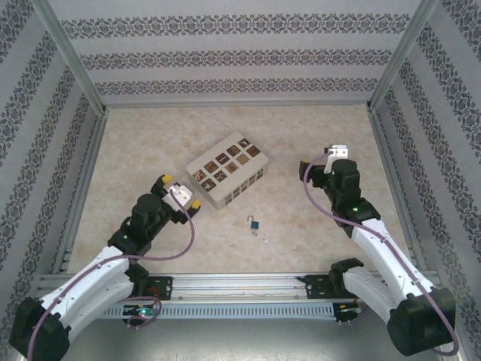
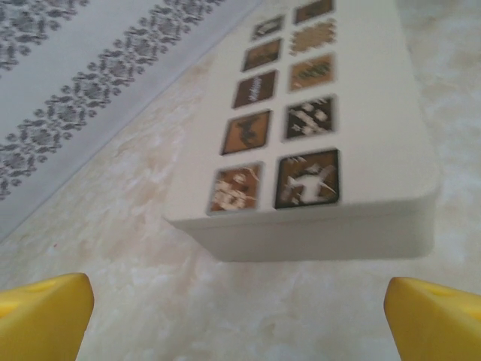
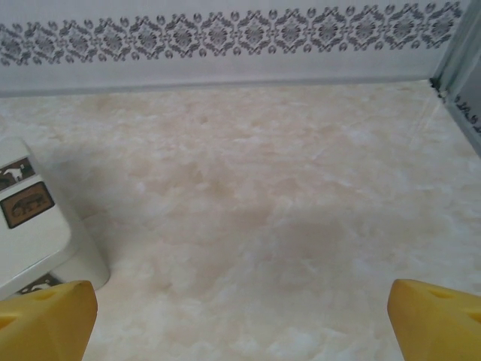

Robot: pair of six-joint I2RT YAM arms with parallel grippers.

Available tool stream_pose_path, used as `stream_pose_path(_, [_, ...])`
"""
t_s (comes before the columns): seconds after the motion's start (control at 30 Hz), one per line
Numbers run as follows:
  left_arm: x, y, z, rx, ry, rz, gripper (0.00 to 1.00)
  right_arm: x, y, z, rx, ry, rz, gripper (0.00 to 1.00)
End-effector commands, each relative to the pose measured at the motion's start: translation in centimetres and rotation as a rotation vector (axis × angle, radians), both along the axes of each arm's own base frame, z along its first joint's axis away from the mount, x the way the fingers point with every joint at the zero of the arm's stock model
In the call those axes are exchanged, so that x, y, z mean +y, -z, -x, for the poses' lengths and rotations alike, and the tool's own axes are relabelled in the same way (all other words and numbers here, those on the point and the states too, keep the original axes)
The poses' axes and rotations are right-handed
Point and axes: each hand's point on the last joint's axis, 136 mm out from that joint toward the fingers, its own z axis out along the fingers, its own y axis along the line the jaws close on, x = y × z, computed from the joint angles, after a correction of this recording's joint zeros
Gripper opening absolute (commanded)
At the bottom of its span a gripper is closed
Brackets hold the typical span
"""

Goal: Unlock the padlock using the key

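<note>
The tiny blue-teal padlock [image 1: 256, 225] lies on the table near the front centre, its thin silver shackle pointing away from the arms. Just at its front end lies a small speck that looks like the key [image 1: 263, 232]. My left gripper [image 1: 181, 192] hovers open to the left of the padlock, close to the cream box, with nothing between its yellow fingertips [image 2: 45, 312]. The right gripper [image 1: 336, 153] is open and empty too, up and to the right of the padlock. In the right wrist view its yellow fingertips [image 3: 436, 316] stand wide apart over bare table.
A cream box [image 1: 226, 170] with dark patterned squares sits behind the padlock; the same box [image 2: 353, 128] lies right ahead of the left fingers, and the box's corner [image 3: 30, 233] sits at the left of the right wrist view. Patterned walls [image 1: 225, 56] enclose the marbled table [image 1: 301, 241].
</note>
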Motion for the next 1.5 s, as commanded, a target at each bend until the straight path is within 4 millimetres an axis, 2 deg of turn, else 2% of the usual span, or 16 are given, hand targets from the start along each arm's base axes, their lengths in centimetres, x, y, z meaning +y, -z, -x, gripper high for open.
stream_pose_path(0.0, [2.6,-4.1,-1.3,-0.060,-0.204,0.198,0.99,-0.3,-0.5,-0.1,-0.040,-0.014,0.012,0.98])
stream_pose_path(0.17, [5.6,-4.3,-1.4,-0.076,-0.393,0.340,0.99,-1.0,0.3,-0.4,-0.053,0.014,0.022,0.98])
stream_pose_path(0.37, [9.2,-2.0,-1.5,-0.073,-0.570,0.427,0.99,-1.3,1.6,-0.8,-0.118,0.012,0.059,0.98])
stream_pose_path(0.47, [11.0,-0.7,-1.6,-0.057,-0.632,0.449,0.99,-2.2,2.4,-1.0,-0.125,0.051,0.085,0.98])
stream_pose_path(0.6, [12.6,0.6,-1.7,-0.037,-0.681,0.435,0.99,-2.8,3.7,-1.5,-0.130,0.058,0.109,0.98])
stream_pose_path(0.73, [13.3,1.5,-2.0,-0.016,-0.703,0.402,0.99,-3.0,4.5,-2.5,-0.137,0.055,0.115,0.98])
stream_pose_path(0.77, [13.5,1.7,-2.1,-0.008,-0.711,0.397,0.99,-3.1,5.8,-2.3,-0.120,0.053,0.110,0.98])
stream_pose_path(0.9, [13.7,2.2,-2.4,0.001,-0.715,0.387,0.99,-2.8,6.2,-3.1,-0.163,0.039,0.068,0.99])
stream_pose_path(1.13, [14.3,2.7,-2.7,0.008,-0.728,0.373,0.99,-2.7,6.6,-4.1,-0.219,0.002,0.119,0.98])
stream_pose_path(1.47, [14.6,3.6,-3.2,0.025,-0.732,0.367,0.99,-1.9,9.3,-4.6,-0.220,-0.067,0.101,0.98])
